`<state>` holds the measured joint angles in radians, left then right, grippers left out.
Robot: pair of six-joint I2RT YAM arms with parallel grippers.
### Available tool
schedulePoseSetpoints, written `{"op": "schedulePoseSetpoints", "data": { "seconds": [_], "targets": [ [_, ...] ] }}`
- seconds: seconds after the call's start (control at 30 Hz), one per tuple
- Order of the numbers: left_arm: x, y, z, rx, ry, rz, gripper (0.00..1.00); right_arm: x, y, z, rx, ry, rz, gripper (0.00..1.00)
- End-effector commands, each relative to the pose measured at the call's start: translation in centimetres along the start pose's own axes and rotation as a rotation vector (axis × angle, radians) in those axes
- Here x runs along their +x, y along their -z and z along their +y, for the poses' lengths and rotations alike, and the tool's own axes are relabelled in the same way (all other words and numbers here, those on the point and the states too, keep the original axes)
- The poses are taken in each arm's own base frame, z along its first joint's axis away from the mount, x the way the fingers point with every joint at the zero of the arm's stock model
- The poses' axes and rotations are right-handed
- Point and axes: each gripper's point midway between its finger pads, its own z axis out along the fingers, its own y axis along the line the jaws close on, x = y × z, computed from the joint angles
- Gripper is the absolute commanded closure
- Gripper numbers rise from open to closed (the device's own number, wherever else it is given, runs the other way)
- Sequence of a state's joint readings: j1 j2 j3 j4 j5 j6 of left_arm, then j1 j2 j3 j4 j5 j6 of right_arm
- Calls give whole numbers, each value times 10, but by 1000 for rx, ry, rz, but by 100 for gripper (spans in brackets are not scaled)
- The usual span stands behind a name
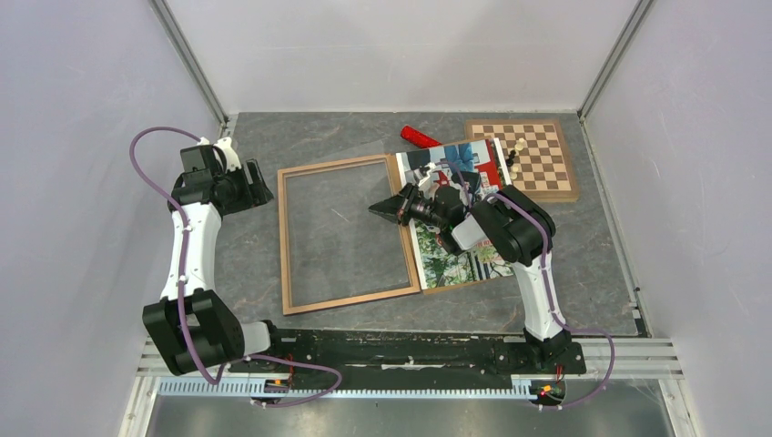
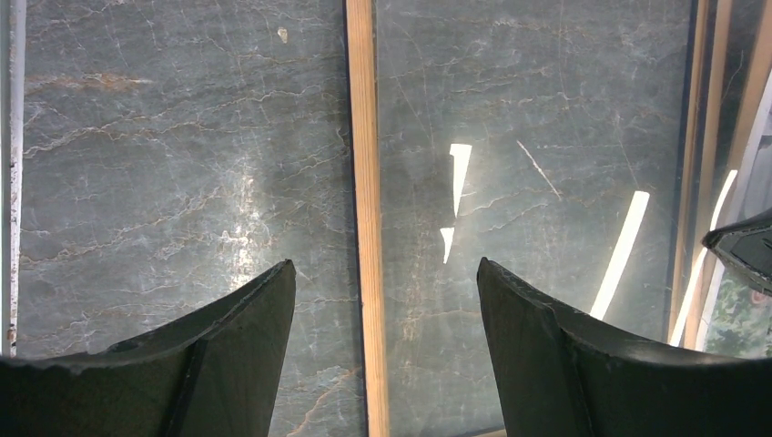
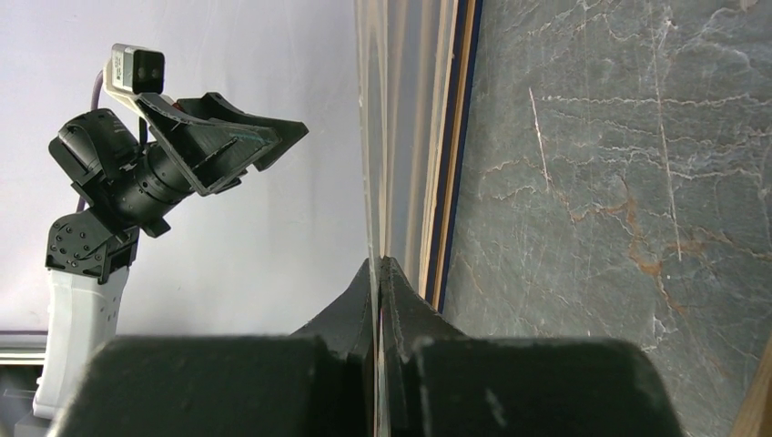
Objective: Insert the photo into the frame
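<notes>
The left arm [image 1: 189, 250] and the right arm [image 1: 537, 291] are each built from white moulded link shells joined by black cylindrical joint housings, with a bulky black joint block at the base. A purple cable [image 1: 134, 150] runs in loose loops along the outside of each arm, from base to wrist. The left pincer [image 2: 382, 269] and the right pincer [image 3: 378, 264] each carry two matt black, wedge-shaped fingers with slightly rough edges, and a small silver-and-black camera module [image 3: 137, 66] is mounted above the left pincer.
</notes>
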<state>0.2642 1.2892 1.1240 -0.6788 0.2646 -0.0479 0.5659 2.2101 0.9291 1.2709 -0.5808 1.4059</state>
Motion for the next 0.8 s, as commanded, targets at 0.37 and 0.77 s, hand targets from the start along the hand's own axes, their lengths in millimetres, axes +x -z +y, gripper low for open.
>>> {"op": "schedulePoseSetpoints", "data": {
  "seconds": [0.37,0.77],
  "targets": [
    [-10,4,-3,21,-28,-49,21,-8,-13,9,-56,47,-5,100],
    [-8,4,-4,27,-31,-50,21,-8,-20,1,-34,54,29,100]
  ]
}}
